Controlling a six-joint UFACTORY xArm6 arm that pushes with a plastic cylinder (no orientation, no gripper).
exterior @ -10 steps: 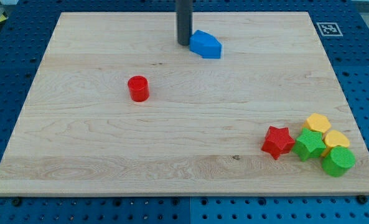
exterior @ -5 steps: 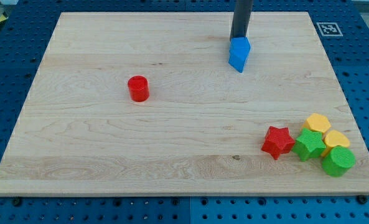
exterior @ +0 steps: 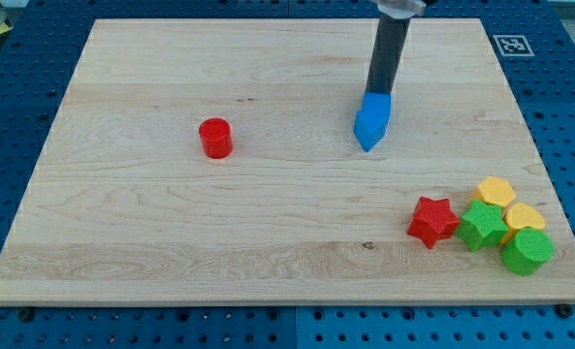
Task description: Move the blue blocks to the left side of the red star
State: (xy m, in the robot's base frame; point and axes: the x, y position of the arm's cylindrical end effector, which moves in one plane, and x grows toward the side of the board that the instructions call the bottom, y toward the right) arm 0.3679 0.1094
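Cluster at the view's bottom right: green cylinder [exterior: 527, 251], green star [exterior: 482, 225], two yellow blocks [exterior: 523, 217] [exterior: 496, 192], packed together.
Red star [exterior: 432, 220]: touching that cluster's left edge, open board to its left.
Red cylinder [exterior: 215, 138]: well apart, towards the view's left.
Blue blocks [exterior: 371, 120]: above and left of the star; we see two, pressed together.
Our tip [exterior: 375, 93]: on the blocks' far edge; a plain rod, no claw to open or close.
Risk: their narrow end points toward the star; an off-centre push could spin them aside or into the star.
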